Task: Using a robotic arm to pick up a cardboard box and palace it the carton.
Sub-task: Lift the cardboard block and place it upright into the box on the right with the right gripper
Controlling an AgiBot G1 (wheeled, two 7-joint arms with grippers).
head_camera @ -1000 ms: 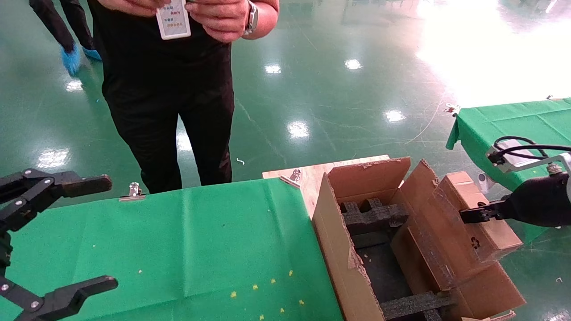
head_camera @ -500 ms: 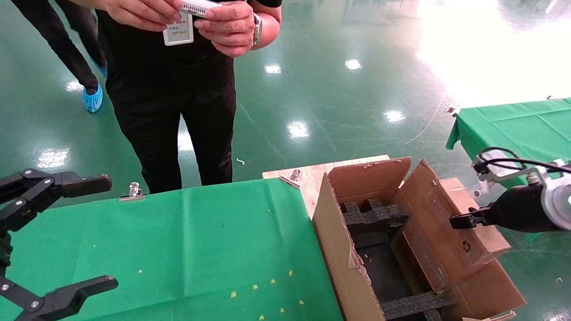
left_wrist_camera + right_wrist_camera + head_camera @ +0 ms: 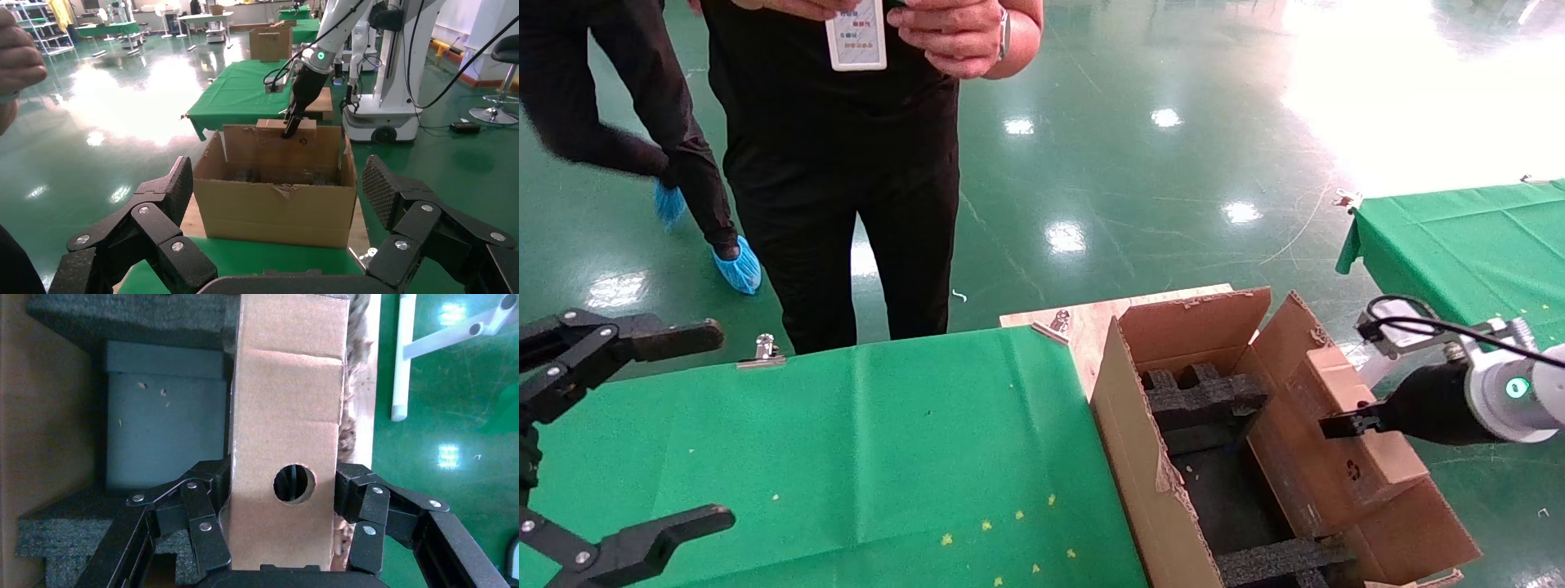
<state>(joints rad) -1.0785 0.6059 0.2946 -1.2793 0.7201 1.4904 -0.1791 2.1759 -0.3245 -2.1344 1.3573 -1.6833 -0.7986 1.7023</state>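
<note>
Two grippers in view: right gripper [image 3: 284, 496] clamped on the cardboard box [image 3: 1344, 441], fingers [image 3: 202, 520] pressed to both broad faces either side of the small round hole in the narrow side; left gripper [image 3: 625, 433] parked over the green table cloth [image 3: 887, 441] at the robot's left, jaws spread wide and holding nothing. Box tilted, lower end already down inside the carton [image 3: 1164, 506], leaning against the right-hand wall under the raised flap [image 3: 1283, 343]. Crowding the drop: black foam blocks [image 3: 1201, 396] at the far end of the carton, another foam piece [image 3: 1279, 559] at the near end, dark floor of the carton between. Beyond the table, a person in black [image 3: 846, 171] wearing a white badge, a second walker in blue shoe covers [image 3: 735, 269], and another green-draped table [image 3: 1459, 237] to the right.
</note>
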